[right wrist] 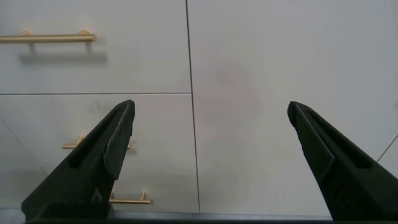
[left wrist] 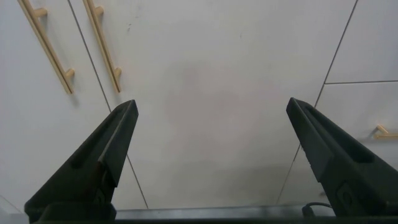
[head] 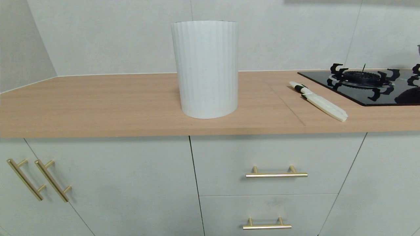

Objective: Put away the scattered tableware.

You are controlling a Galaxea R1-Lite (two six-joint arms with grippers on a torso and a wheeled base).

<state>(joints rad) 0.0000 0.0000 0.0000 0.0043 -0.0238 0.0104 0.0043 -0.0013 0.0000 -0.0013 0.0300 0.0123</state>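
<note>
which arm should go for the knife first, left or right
Right, probably. The knife lies on the counter right of the white ribbed holder, beside the stove. The left pincer and right pincer are both open, facing cabinet fronts, so side decides.

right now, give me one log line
left gripper open | right gripper open | knife on counter, right of ribbed container | nothing held

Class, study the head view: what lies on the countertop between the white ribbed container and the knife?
Nothing. The head view shows bare wooden countertop, crossed only by a thin seam, between the container and the knife.
</note>
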